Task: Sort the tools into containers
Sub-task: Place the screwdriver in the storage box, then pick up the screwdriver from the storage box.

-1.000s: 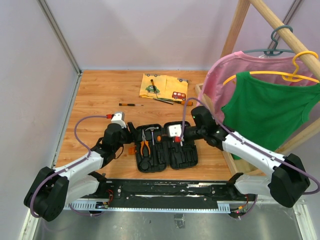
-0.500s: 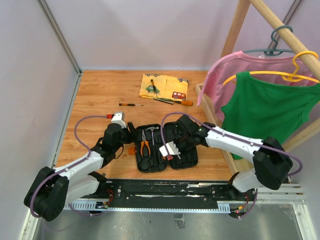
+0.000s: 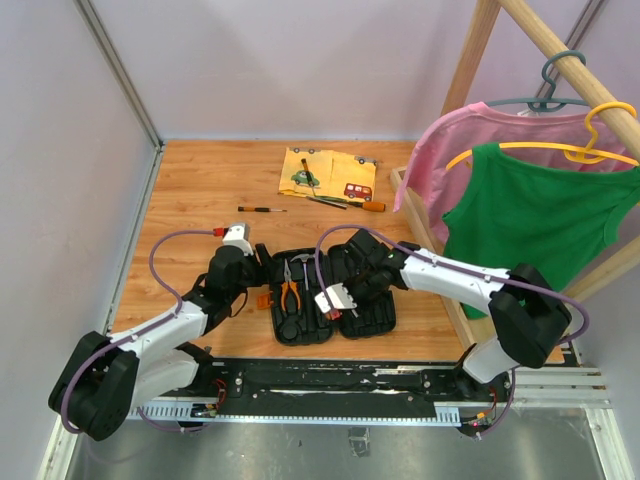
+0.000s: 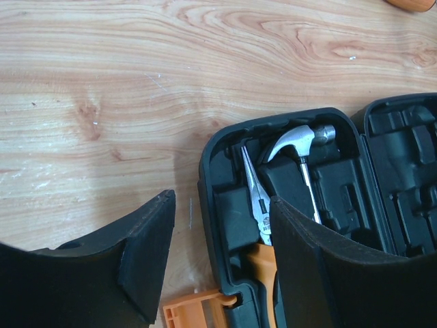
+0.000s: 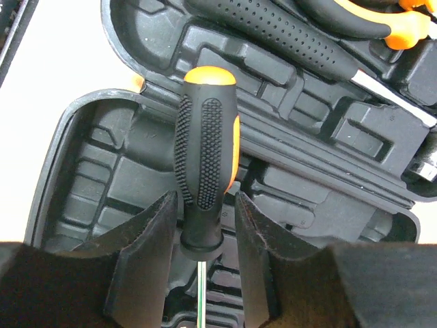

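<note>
The black tool case lies open near the table's front. Its left half holds the hammer and the orange-handled pliers. My right gripper hovers low over the right half. Its jaws are open, with a black-and-orange screwdriver standing between them and small gaps on both sides. My left gripper is open and straddles the case's left wall, one finger over the wood, the other over the pliers. The hammer head shows beyond.
A yellow cloth at the back carries a screwdriver. An orange-handled screwdriver lies at its edge, a thin dark one to the left. A wooden rack with pink and green shirts fills the right. The orange latch sticks out.
My right arm swung down and toward the front over the case's right half, and its jaws loosened around the screwdriver handle. The left arm stayed still.
</note>
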